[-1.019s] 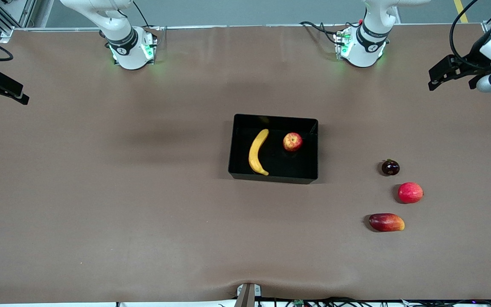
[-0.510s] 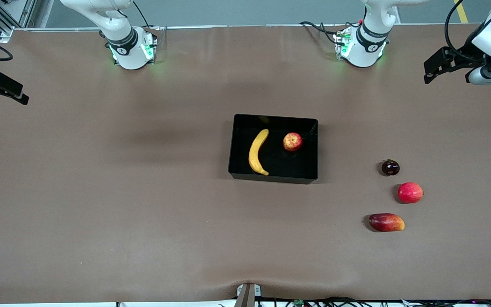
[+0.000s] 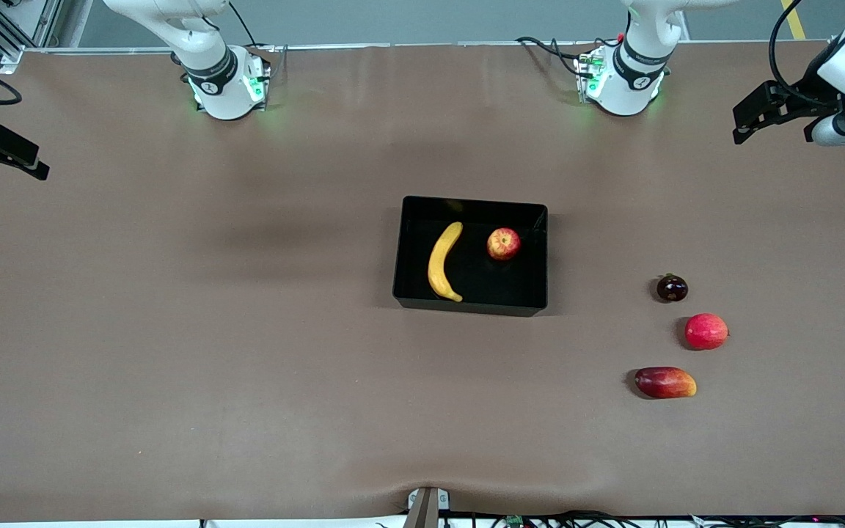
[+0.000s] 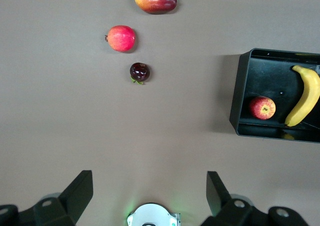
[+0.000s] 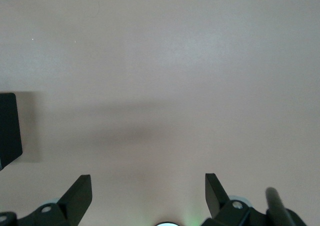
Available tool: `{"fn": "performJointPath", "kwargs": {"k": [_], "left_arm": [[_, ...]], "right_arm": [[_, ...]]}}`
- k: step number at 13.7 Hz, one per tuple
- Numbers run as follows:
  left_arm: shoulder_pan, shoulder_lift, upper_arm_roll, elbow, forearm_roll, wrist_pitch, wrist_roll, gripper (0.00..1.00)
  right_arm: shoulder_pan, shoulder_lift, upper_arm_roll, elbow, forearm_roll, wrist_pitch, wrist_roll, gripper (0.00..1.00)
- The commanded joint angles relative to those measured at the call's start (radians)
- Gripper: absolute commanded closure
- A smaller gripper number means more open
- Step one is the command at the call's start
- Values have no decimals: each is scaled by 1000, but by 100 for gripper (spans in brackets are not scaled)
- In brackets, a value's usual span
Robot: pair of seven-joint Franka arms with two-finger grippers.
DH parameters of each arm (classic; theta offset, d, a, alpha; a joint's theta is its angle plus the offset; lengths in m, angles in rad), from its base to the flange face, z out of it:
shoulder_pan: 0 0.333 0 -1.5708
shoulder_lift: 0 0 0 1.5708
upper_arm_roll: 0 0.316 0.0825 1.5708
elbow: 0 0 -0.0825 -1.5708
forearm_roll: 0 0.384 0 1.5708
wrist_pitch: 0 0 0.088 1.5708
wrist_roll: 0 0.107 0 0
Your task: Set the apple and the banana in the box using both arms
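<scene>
Centrally, box (image 3: 470, 302): holds banana (image 3: 443, 261), apple (image 3: 503, 243).
Left gripper (image 4: 149, 191): released, empty, over counter (image 3: 173, 330).
Right gripper (image 5: 148, 190): released, empty.

Even, soft light; perhaps overhead.

Setting: robot lab. You see two bench-mounted arm bases (image 3: 226, 88), a brown-covered table (image 3: 173, 330), loose cables (image 3: 540, 45).

Three spare fruits sit toward the left arm's end: a dark mangosteen (image 3: 672, 288), a pink-red fruit (image 3: 706, 331), and nearest the camera, a mango (image 3: 664, 383).
</scene>
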Motion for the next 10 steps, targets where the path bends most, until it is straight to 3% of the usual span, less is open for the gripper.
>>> {"fn": "performJointPath", "kwargs": {"k": [1,10], "left_arm": [[5,2,-9,28,1,-16,-5,0],[11,-1,0,29,-1,-16,-2,0]], "right_arm": [[-23,0,14,2,1,2,-13,0],[-23,0,14,2,1,2,-13,0]]}}
